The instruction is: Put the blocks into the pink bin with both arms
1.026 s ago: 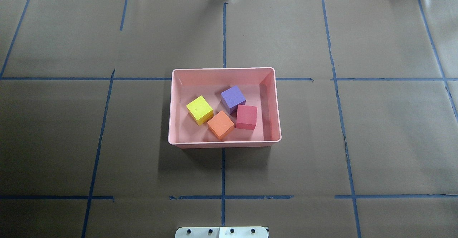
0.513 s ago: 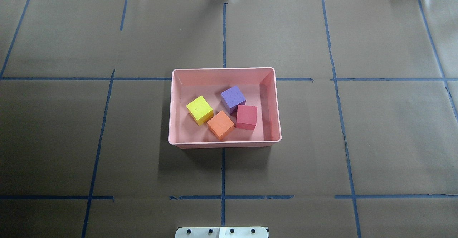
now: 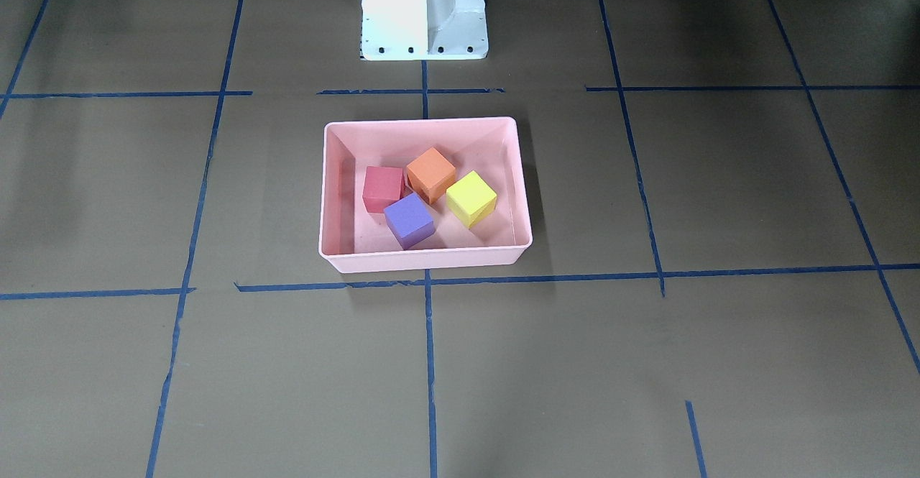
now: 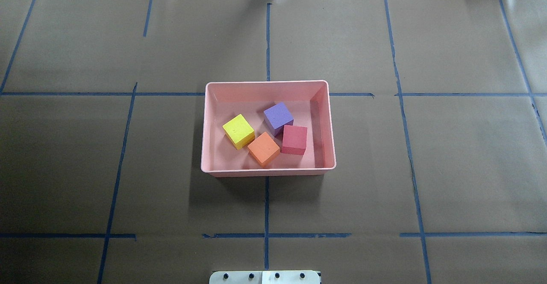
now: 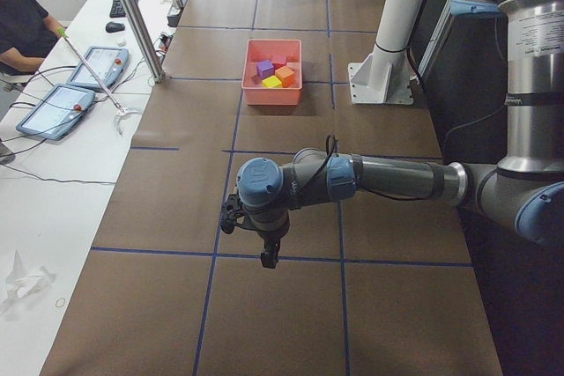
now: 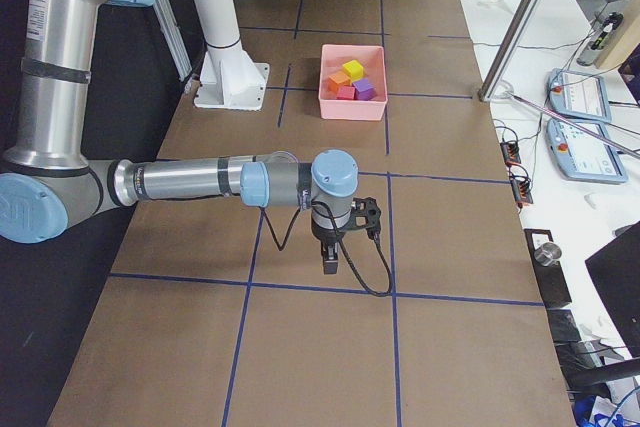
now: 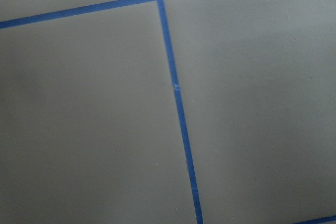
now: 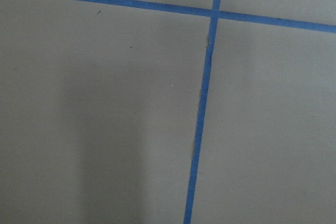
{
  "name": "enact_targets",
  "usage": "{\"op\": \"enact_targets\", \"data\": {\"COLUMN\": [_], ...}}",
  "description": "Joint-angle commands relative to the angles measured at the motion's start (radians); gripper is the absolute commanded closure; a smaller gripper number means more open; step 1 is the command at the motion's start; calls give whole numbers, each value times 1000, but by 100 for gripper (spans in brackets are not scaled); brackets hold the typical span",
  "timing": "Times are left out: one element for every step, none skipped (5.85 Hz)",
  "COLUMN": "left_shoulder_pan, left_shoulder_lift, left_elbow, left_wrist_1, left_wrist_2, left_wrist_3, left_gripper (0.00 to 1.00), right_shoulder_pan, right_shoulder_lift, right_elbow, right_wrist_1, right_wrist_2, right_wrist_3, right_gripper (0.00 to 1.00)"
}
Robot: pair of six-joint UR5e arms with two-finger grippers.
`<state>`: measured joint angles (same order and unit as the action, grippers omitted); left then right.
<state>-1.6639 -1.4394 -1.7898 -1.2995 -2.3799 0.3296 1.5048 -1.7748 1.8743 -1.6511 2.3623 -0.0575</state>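
Observation:
The pink bin (image 4: 268,83) stands at the middle of the table, also in the front view (image 3: 424,123). Inside it lie the yellow-green block (image 4: 238,130), the purple block (image 4: 278,116), the red block (image 4: 294,139) and the orange block (image 4: 263,148), close together. Both arms are far from the bin, out of the overhead and front views. My left gripper (image 5: 268,259) points down over the table in the exterior left view. My right gripper (image 6: 331,265) points down in the exterior right view. I cannot tell whether either is open or shut. Both wrist views show only brown paper and blue tape.
The white pedestal base (image 3: 424,11) stands at the robot's edge of the table. Blue tape lines cross the brown paper cover. A metal post (image 5: 132,15), tablets (image 5: 62,103) and a seated operator (image 5: 18,24) are on the far side of the table.

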Motion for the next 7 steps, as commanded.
{"op": "enact_targets", "data": {"left_shoulder_pan": [-10,-10,-10,-10,-10,-10,-10], "left_shoulder_lift": [-3,-12,16,20,19,16,19], "left_elbow": [18,18,17,9,0,12,18], "left_wrist_1": [-6,-3,-4,-4,-3,-3,-1], "left_wrist_2": [34,36,36,36,37,37,37], "left_wrist_3": [-3,-9,-7,-12,-8,-6,-6], "left_gripper": [0,0,0,0,0,0,0], "right_shoulder_pan": [6,6,8,11,11,12,12], "right_shoulder_lift": [-20,-20,-31,-28,-26,-25,-25], "right_elbow": [6,-3,-1,0,-1,-1,-1], "right_wrist_1": [8,8,8,8,8,8,8], "right_wrist_2": [74,33,14,11,9,9,9], "right_wrist_3": [-7,-19,-63,-65,-64,-62,-64], "right_gripper": [0,0,0,0,0,0,0]}}
